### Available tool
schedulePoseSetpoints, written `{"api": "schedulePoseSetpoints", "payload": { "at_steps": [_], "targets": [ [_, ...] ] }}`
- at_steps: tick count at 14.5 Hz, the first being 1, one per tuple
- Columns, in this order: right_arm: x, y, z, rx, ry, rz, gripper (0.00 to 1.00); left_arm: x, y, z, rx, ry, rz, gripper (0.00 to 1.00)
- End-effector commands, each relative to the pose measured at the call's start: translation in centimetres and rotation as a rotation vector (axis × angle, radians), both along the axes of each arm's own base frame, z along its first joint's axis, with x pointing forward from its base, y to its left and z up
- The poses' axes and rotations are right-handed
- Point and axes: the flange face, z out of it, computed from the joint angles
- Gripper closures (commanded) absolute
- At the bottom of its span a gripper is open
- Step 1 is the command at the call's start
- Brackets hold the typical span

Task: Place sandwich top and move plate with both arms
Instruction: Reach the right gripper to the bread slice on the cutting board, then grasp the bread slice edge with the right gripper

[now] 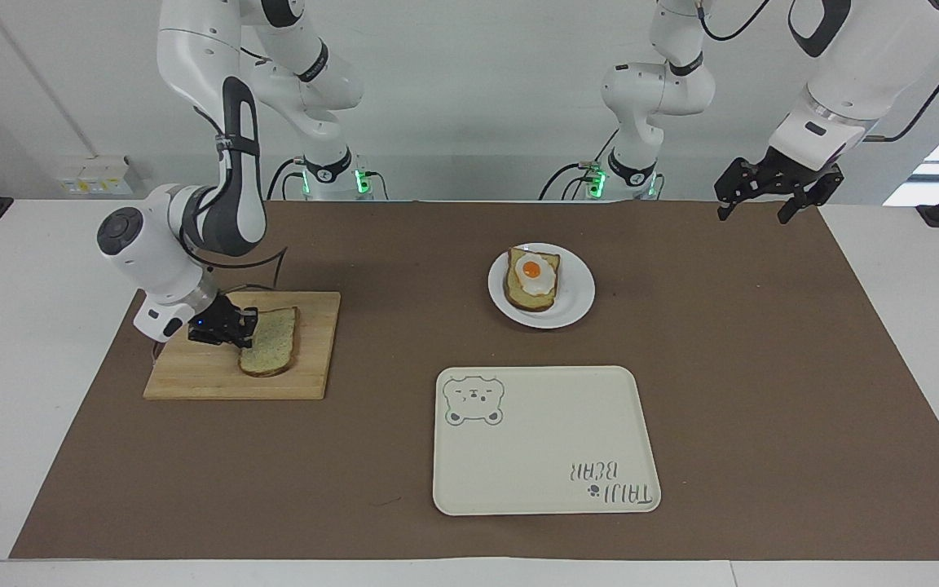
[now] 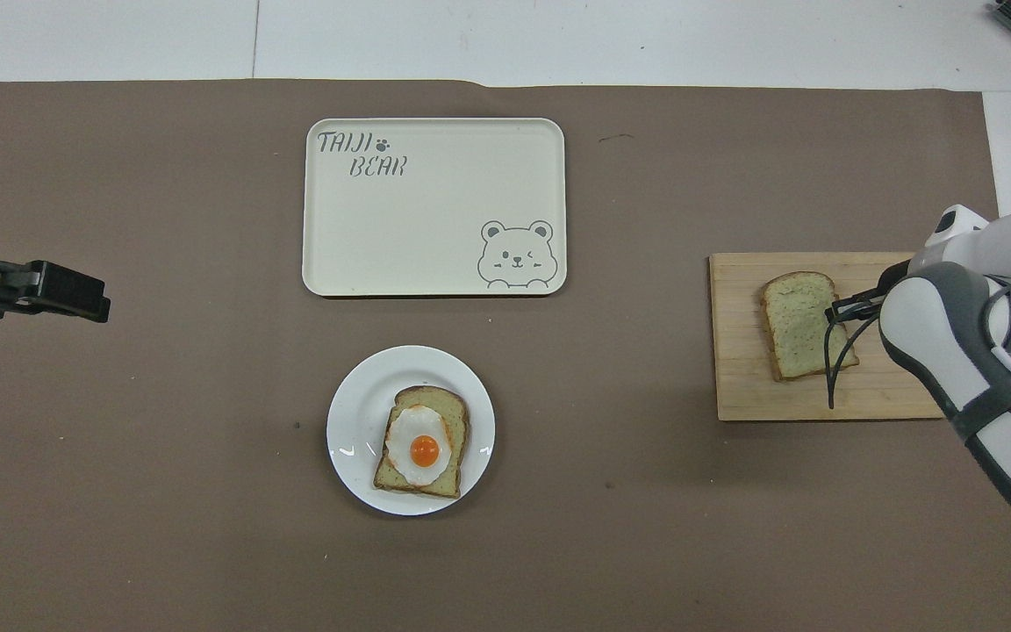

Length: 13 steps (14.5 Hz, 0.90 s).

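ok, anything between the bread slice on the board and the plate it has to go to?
Nothing visible. The right gripper is shut on the sandwich top on the cutting board. Only bare brown mat lies between the board and the plate; the tray lies farther from the robots than that stretch.

Browns, creams and one bright yolk

Pale speckled sandwich top [image 1: 271,341], brown-crusted, lies on a tan wooden board [image 1: 192,379]; nearby, white plate [image 1: 577,308], orange-yolked egg [image 1: 531,271], cream bear-printed tray [image 1: 547,481].

The right arm [image 2: 979,386] covers one end of the cutting board [image 2: 751,386] and runs off the overhead view's edge; its jaws' contact with the bread slice [image 1: 272,342] is hidden.
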Motion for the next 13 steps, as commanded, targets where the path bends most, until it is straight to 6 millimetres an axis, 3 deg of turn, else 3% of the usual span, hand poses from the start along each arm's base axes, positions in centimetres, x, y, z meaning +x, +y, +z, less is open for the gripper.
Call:
{"api": "schedulePoseSetpoints", "payload": {
  "at_steps": [1,13],
  "targets": [
    [0.4,0.1,1.6,0.025,0.011,-0.023,1.0,-0.5,0.5,0.4,0.014,0.001,-0.006,0.0],
    [0.4,0.5,10.3,0.093,0.062,-0.006,1.0,-0.4,0.5,0.5,0.012,-0.007,-0.004,0.0]
  ]
}}
